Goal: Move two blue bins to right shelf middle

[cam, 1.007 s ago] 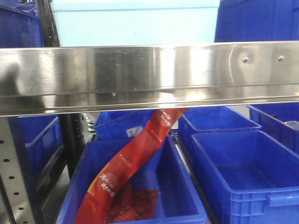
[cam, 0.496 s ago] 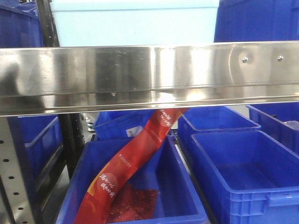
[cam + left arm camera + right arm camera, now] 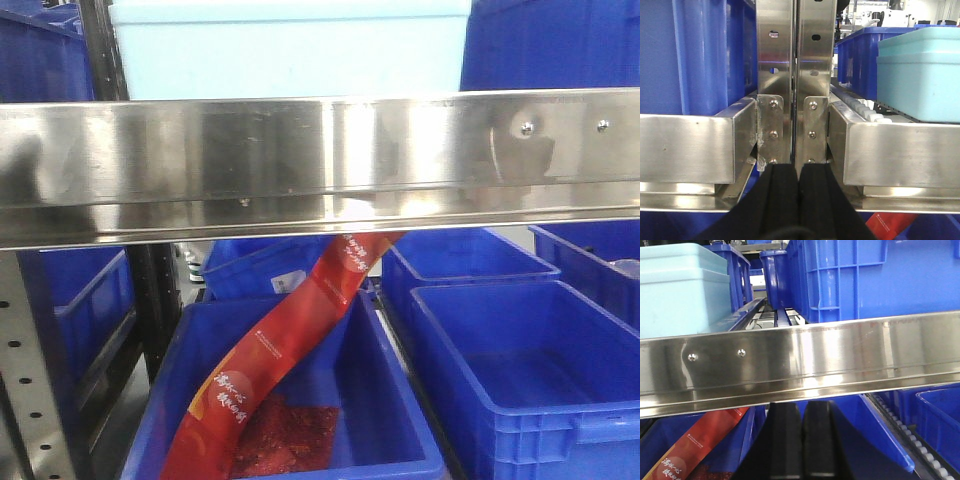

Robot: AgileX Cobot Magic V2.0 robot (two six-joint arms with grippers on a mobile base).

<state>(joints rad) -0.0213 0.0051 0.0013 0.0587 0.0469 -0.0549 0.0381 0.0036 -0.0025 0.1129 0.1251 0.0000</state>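
Several blue bins show. In the front view a blue bin [image 3: 545,45] stands on the upper shelf at the right, next to a pale turquoise box [image 3: 290,45]. Below the steel shelf rail [image 3: 320,165] sit an empty blue bin [image 3: 530,370] and a blue bin [image 3: 300,400] holding red packets. My left gripper [image 3: 798,172] is shut and empty, facing the steel uprights between two shelves. My right gripper [image 3: 801,412] is shut and empty, just under the shelf rail [image 3: 800,360], below a blue bin [image 3: 865,275].
A long red packet strip [image 3: 290,340] leans out of the lower left bin. A perforated steel upright [image 3: 25,370] stands at the left. More blue bins [image 3: 590,260] lie at the right. Roller tracks [image 3: 910,430] run along the lower shelf.
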